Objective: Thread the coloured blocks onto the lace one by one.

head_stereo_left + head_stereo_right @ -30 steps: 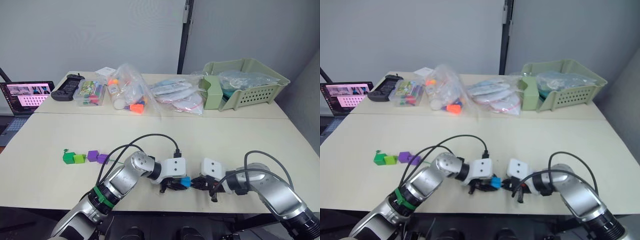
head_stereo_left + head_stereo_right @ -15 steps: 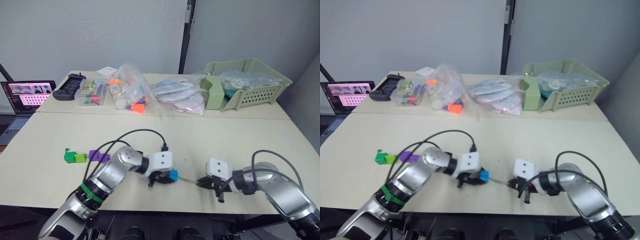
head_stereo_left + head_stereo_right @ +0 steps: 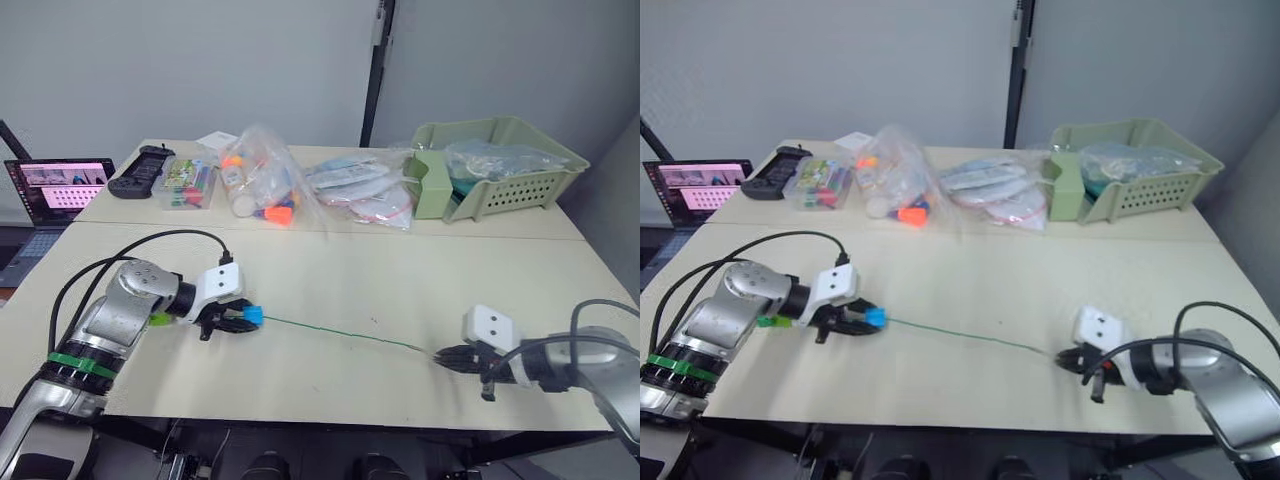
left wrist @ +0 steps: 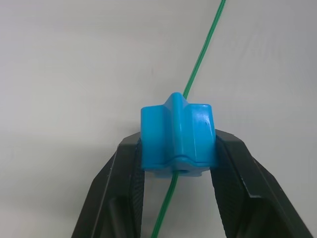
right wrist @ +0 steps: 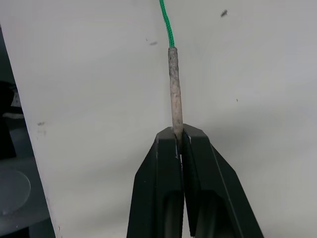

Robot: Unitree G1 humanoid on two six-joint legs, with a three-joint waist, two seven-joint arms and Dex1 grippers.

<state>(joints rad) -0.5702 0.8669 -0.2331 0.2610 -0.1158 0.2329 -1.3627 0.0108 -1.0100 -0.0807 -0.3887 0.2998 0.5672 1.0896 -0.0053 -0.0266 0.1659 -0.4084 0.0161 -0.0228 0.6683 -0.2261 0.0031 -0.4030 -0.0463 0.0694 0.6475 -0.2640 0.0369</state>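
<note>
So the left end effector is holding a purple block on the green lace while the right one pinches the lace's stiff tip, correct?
Not quite: the block in the left end effector is blue, as the left wrist view shows. The rest holds: it sits on the green lace, and the right end effector pinches the stiff tip.

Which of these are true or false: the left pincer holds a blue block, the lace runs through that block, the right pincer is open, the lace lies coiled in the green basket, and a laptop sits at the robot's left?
1. The left pincer holds a blue block. True.
2. The lace runs through that block. True: the green cord goes in one side and comes out the other.
3. The right pincer is open. False: it is shut on the lace's stiff tip.
4. The lace lies coiled in the green basket. False: it stretches over the table between the two pincers.
5. A laptop sits at the robot's left. True.
</note>
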